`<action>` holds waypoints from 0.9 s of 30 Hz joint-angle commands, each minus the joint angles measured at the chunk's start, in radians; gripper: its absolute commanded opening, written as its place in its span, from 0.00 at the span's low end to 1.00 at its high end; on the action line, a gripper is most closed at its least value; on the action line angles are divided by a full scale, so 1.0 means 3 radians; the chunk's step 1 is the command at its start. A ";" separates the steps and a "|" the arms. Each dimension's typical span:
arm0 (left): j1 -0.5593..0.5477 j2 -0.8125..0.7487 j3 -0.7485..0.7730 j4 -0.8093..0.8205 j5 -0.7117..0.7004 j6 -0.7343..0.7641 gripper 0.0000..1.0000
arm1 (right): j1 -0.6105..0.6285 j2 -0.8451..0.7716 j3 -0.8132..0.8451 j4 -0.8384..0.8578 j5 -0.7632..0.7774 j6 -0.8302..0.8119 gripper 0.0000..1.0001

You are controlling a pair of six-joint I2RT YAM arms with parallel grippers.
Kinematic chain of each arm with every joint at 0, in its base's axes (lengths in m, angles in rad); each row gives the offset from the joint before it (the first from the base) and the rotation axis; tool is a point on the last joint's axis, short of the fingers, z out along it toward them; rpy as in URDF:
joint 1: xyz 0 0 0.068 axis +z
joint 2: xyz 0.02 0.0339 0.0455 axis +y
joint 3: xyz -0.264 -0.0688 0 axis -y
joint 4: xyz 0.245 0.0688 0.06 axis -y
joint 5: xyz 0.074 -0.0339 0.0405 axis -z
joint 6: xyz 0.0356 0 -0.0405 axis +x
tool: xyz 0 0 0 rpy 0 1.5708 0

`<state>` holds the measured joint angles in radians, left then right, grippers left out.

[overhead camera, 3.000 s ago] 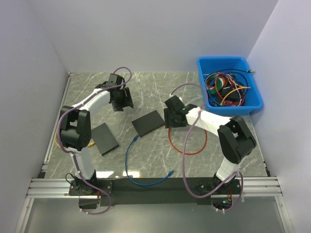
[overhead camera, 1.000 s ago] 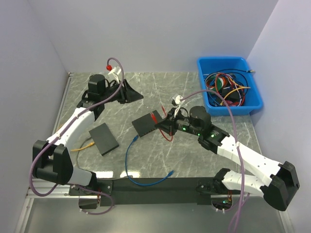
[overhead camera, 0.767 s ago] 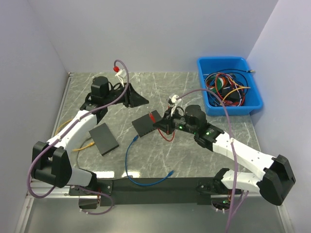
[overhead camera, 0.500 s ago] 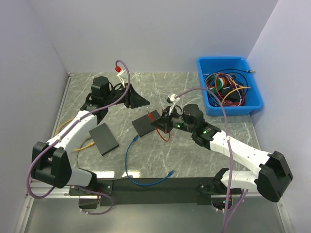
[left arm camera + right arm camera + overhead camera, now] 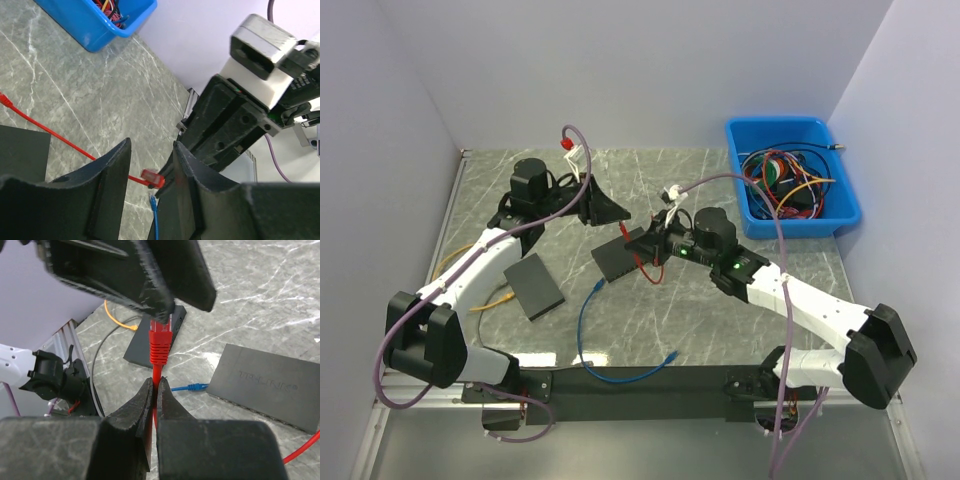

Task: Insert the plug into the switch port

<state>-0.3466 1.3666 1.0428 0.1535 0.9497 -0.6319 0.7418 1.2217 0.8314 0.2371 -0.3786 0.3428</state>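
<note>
To the left, the left gripper (image 5: 605,208) hung above the table (image 5: 650,175), its fingers (image 5: 112,170) part open and empty, with the red plug (image 5: 160,340) just at their tips. The right gripper (image 5: 156,386) was clamped tight on the red cable (image 5: 159,371) right behind that plug, near the TP-Link switch (image 5: 623,258). It looked like a handover to me. The left should close squarely on the plug's body — nose left free for the port — before the right lets go.

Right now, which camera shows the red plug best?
The right wrist view: the red plug sits at the centre, sharp, just beyond the right fingers pinching its cable. The left wrist view shows it small between the left fingers; the top view shows only a red speck.
</note>
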 commanded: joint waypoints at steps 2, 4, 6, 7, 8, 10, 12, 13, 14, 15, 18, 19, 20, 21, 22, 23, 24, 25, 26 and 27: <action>-0.0021 -0.0066 0.0032 0.0102 0.0097 0.0061 0.43 | -0.0039 0.0059 0.0148 0.0242 0.0004 0.0085 0.00; -0.0026 -0.0071 0.0037 0.0081 0.0076 0.0081 0.41 | -0.0049 0.0054 0.0128 0.0294 0.0004 0.0120 0.00; -0.0031 -0.0071 0.0037 0.0071 0.0071 0.0082 0.39 | -0.0085 0.0044 0.0092 0.0355 0.0009 0.0166 0.00; -0.0031 -0.0071 0.0042 0.0066 0.0071 0.0087 0.37 | -0.0100 0.0044 0.0077 0.0380 0.0009 0.0192 0.00; -0.0031 -0.0066 0.0052 0.0056 0.0066 0.0087 0.37 | -0.0135 0.0034 0.0046 0.0406 0.0009 0.0222 0.00; -0.0036 -0.0061 0.0057 0.0025 0.0046 0.0107 0.37 | -0.0171 0.0018 0.0026 0.0478 0.0009 0.0309 0.00; -0.0036 -0.0056 0.0057 0.0015 0.0040 0.0112 0.37 | -0.0212 0.0018 -0.0020 0.0544 -0.0026 0.0366 0.00; -0.0036 -0.0061 0.0062 0.0015 0.0035 0.0117 0.37 | -0.0228 0.0018 -0.0020 0.0554 -0.0037 0.0381 0.00; -0.0036 -0.0061 0.0063 0.0015 0.0030 0.0112 0.37 | -0.0238 0.0028 -0.0031 0.0560 -0.0042 0.0391 0.00; -0.0036 -0.0061 0.0063 0.0010 0.0025 0.0112 0.37 | -0.0253 0.0039 -0.0031 0.0575 -0.0067 0.0412 0.00; -0.0041 -0.0066 0.0063 0.0010 0.0025 0.0122 0.36 | -0.0259 0.0069 -0.0046 0.0585 -0.0098 0.0427 0.00; -0.0041 -0.0061 0.0068 0.0005 0.0025 0.0122 0.36 | -0.0259 0.0075 -0.0046 0.0600 -0.0103 0.0427 0.00; -0.0041 -0.0061 0.0068 0.0005 0.0025 0.0122 0.36 | -0.0259 0.0085 -0.0071 0.0611 -0.0113 0.0432 0.00; -0.0041 -0.0066 0.0068 0.0010 0.0020 0.0122 0.37 | -0.0259 0.0085 -0.0082 0.0646 -0.0154 0.0448 0.00; -0.0041 -0.0061 0.0063 0.0005 0.0015 0.0122 0.38 | -0.0253 0.0090 -0.0092 0.0652 -0.0180 0.0453 0.00; -0.0041 -0.0056 0.0068 0.0000 0.0020 0.0127 0.40 | -0.0259 0.0100 -0.0117 0.0667 -0.0200 0.0478 0.00; -0.0041 -0.0056 0.0068 0.0000 0.0005 0.0128 0.41 | -0.0253 0.0105 -0.0128 0.0707 -0.0226 0.0489 0.00; -0.0041 -0.0051 0.0068 -0.0016 0.0000 0.0133 0.45 | -0.0259 0.0105 -0.0143 0.0718 -0.0256 0.0494 0.00; -0.0041 -0.0056 0.0068 -0.0016 -0.0006 0.0133 0.46 | -0.0253 0.0115 -0.0169 0.0728 -0.0272 0.0499 0.00; -0.0041 -0.0056 0.0068 -0.0016 -0.0011 0.0133 0.46 | -0.0253 0.0126 -0.0189 0.0754 -0.0282 0.0509 0.00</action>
<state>-0.3534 1.3666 1.0428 0.1429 0.9443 -0.6167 0.6693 1.2503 0.7879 0.3866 -0.4301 0.4808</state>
